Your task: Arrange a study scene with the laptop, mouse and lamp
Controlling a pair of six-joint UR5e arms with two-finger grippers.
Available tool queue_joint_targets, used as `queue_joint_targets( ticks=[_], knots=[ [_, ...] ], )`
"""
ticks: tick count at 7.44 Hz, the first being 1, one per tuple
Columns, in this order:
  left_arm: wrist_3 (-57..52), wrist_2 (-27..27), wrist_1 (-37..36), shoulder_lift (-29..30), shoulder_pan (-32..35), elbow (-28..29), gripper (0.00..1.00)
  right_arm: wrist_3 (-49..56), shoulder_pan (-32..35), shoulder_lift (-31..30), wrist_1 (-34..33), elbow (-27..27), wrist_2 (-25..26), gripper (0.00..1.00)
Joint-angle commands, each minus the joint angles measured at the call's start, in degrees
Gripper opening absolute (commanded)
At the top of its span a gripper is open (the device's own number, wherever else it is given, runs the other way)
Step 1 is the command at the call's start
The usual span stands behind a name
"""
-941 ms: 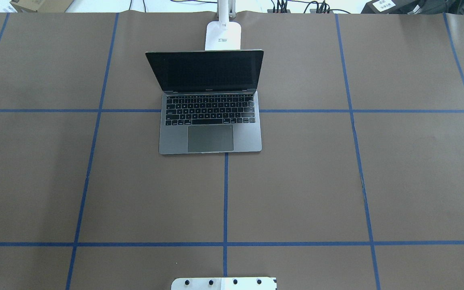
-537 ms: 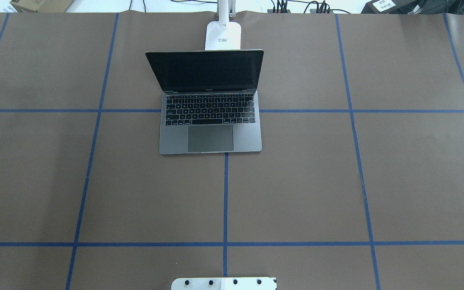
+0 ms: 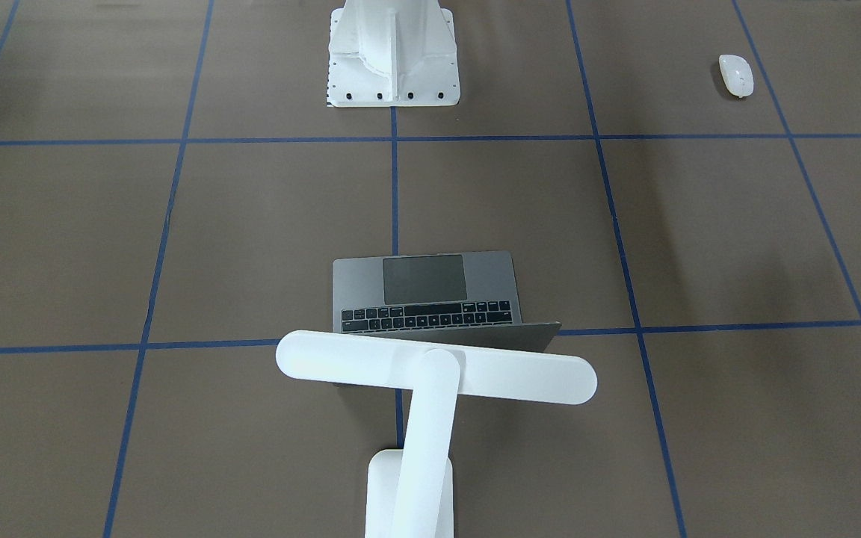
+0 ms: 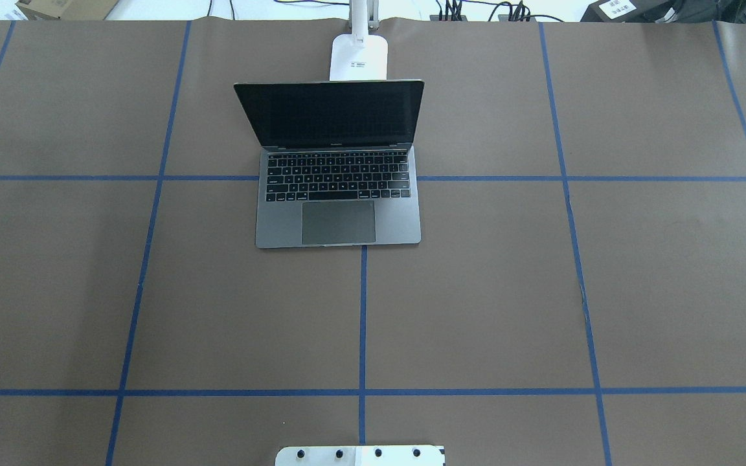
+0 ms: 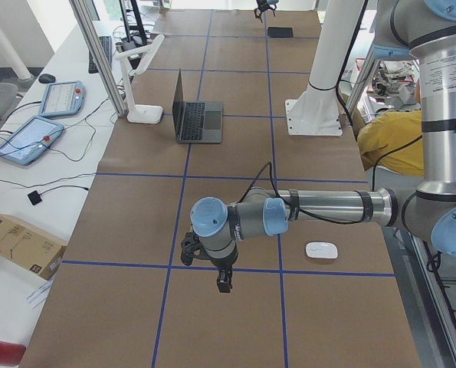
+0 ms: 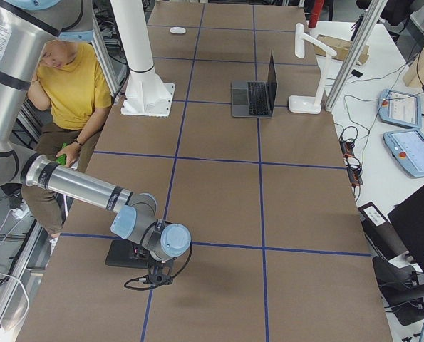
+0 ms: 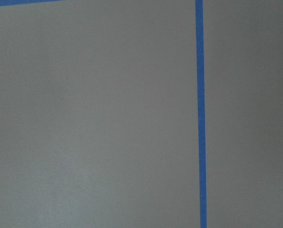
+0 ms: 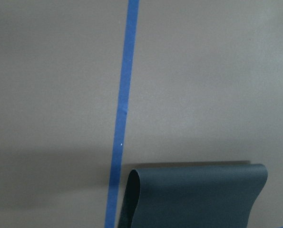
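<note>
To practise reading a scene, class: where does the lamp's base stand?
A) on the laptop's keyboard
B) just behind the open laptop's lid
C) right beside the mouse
B: the lamp has its base just behind the lid of the open laptop, far from the mouse.

Brown paper-covered bench (image 4: 476, 291) gridded with blue tape (image 4: 362, 317), white side table (image 5: 63, 172) alongside carrying two teach pendants (image 5: 28, 139), cardboard box (image 5: 24, 244)

laptop (image 4: 337, 181): looked matt grey metal; screen glossy black
mouse (image 3: 735, 75): looked smooth, glossy white plastic
lamp (image 3: 436, 370): looked smooth white plastic
table cover (image 4: 476, 310): looked matt brown paper
mat (image 8: 193, 197): looked thin, matt, dark, rubbery
</note>
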State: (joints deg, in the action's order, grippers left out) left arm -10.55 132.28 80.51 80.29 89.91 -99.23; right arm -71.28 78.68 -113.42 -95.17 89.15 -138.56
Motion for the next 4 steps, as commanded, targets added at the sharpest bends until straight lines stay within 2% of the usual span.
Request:
queue_joint_targets(
  ticks=[1, 4],
  knots=[
    [0.0, 0.0, 0.0, -0.1, 0.0, -0.2, 1.0, -0.2, -2.6, 0.6, 0.0, -2.7, 0.0, 0.94],
    [0.0, 0.0, 0.0, -0.1, 0.0, -0.1, 1.0, -1.2, -4.9, 0.6, 0.0, -3.0, -0.5, 0.89]
  ],
)
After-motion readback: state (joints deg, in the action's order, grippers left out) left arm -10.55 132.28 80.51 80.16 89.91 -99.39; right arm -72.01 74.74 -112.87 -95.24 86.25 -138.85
